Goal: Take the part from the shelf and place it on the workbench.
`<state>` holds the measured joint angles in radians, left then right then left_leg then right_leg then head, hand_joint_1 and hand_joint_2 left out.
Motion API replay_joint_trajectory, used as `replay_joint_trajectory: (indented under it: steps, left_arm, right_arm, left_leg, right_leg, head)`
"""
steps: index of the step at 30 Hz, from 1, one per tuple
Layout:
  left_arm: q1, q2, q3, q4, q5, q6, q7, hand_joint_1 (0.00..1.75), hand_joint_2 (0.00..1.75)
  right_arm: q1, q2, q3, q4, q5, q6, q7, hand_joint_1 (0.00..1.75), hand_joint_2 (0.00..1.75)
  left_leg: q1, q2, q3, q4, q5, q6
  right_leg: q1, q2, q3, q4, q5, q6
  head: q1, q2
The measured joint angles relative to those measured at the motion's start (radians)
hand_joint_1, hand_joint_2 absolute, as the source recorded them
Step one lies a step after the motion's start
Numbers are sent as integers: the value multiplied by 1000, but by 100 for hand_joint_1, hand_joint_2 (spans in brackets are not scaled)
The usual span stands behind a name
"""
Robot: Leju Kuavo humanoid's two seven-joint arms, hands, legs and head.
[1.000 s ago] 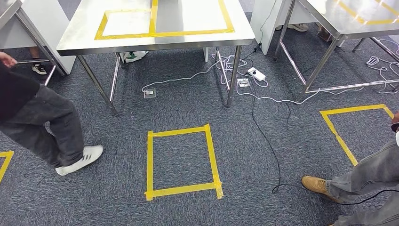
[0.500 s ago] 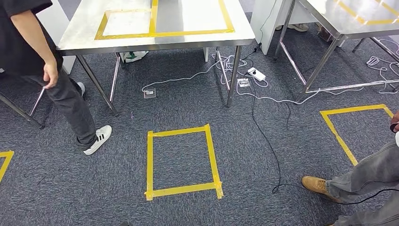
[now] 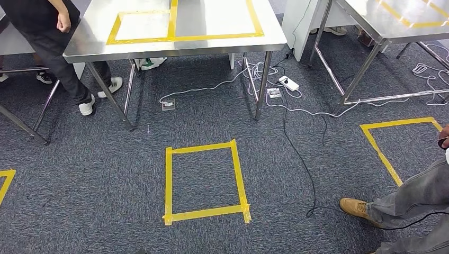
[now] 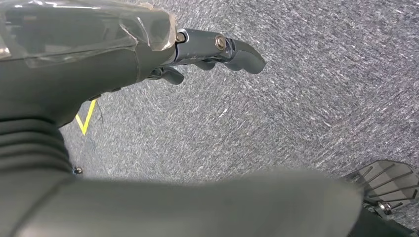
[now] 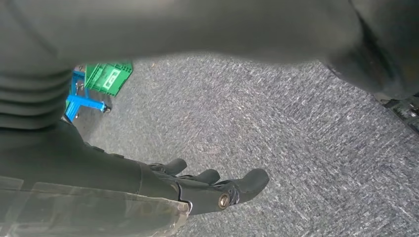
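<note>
A steel workbench (image 3: 174, 48) with yellow tape rectangles on its top stands ahead at the back of the head view. My left hand (image 4: 197, 54) hangs over the grey carpet, its dark fingers (image 4: 242, 52) held out straight and holding nothing. My right hand (image 5: 202, 187) also hangs low above the carpet, with its fingers (image 5: 249, 180) loosely extended and nothing in them. A green crate (image 5: 108, 76) on a blue frame stands far off in the right wrist view.
A yellow tape square (image 3: 204, 180) marks the carpet in front of the workbench. Cables (image 3: 296, 137) and a power strip (image 3: 288, 82) lie to its right. A second steel table (image 3: 392, 26) stands back right. One person (image 3: 53, 42) stands back left, another's legs (image 3: 413, 206) at the right.
The person on the left has walked from the near left of the floor to the back, beside the workbench's left corner. The view itself has not shifted.
</note>
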<state>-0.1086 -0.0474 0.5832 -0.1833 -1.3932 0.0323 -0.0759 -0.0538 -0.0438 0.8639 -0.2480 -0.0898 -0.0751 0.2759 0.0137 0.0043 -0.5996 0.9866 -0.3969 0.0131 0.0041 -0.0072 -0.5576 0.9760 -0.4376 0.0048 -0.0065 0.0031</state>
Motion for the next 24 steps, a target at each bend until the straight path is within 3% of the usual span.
replay_joint_trajectory:
  steps: [24]
  left_arm:
    - [-3, 7, -57, -26, 26, -43, -6, 0, 0]
  right_arm:
    - [-1, 0, -7, 0, 3, -4, -3, 0, 0]
  left_leg:
    - [0, 0, 0, 0, 0, 0]
  right_leg:
    - [0, 0, 0, 0, 0, 0]
  head:
    - [0, 0]
